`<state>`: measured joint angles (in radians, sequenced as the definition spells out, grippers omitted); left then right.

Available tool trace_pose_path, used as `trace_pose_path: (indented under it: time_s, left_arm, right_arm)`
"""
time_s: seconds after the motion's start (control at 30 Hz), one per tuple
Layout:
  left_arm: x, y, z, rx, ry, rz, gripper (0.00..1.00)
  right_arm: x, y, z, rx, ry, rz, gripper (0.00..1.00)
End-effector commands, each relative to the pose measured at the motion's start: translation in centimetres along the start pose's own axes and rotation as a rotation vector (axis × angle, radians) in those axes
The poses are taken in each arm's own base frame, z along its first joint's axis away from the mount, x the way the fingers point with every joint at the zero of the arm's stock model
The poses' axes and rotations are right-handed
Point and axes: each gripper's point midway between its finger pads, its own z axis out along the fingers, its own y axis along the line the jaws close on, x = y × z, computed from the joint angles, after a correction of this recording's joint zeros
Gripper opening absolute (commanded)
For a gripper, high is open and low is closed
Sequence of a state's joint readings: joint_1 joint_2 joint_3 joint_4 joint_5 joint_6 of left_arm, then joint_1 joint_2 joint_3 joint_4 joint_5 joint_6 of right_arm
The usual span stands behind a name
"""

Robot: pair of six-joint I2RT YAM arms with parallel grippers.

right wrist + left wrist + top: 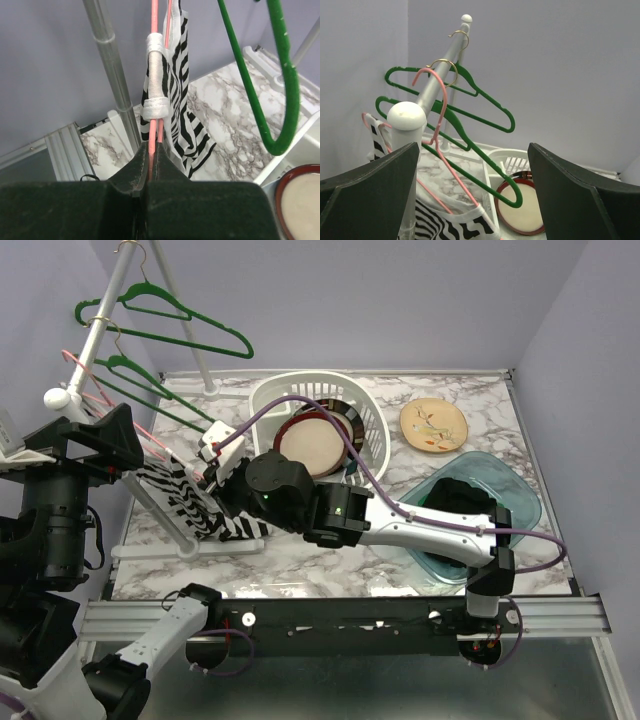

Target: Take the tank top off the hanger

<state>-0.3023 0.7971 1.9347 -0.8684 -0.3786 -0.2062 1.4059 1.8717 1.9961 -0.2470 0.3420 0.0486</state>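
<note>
A black-and-white striped tank top (pixel 185 498) hangs on a pink hanger (pixel 440 125) from the white rack rail (pixel 437 75). In the right wrist view the tank top (pixel 172 85) drapes over the pink hanger (pixel 152 75), one strap bunched round the pink bars. My right gripper (pixel 151 161) is shut on the pink hanger's lower end; it also shows in the top view (pixel 222 472) beside the fabric. My left gripper (pixel 472 200) is open and empty, held high near the rail's end knob (pixel 406 116), with the tank top (pixel 450 225) below it.
Two green hangers (pixel 470 100) hang on the same rail, one hanger's end (pixel 277 90) close to my right gripper. A white basket (pixel 340 405) holds a red-rimmed plate (pixel 312 445). A yellow plate (pixel 434 426) and a teal bowl (pixel 500 485) lie at the right.
</note>
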Motion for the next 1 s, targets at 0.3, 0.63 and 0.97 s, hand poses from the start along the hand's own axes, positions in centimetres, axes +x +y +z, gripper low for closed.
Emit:
trace_pose_path:
  time_s: [0.3, 0.63, 0.97]
  left_arm:
    - [1.3, -1.4, 0.0, 0.071, 0.101, 0.025, 0.96]
    - [2.7, -6.4, -0.1, 0.361, 0.127, 0.058, 0.79]
    - [3.1, -8.7, 0.5, 0.48, 0.088, 0.03, 0.72]
  right_arm:
    - [-8.1, -2.7, -6.3, 0.014, -0.228, 0.031, 0.01]
    - [-5.6, -2.9, -11.4, -0.087, -0.172, 0.056, 0.01]
    - [-3.9, -2.8, -13.8, -0.136, -0.157, 0.056, 0.01]
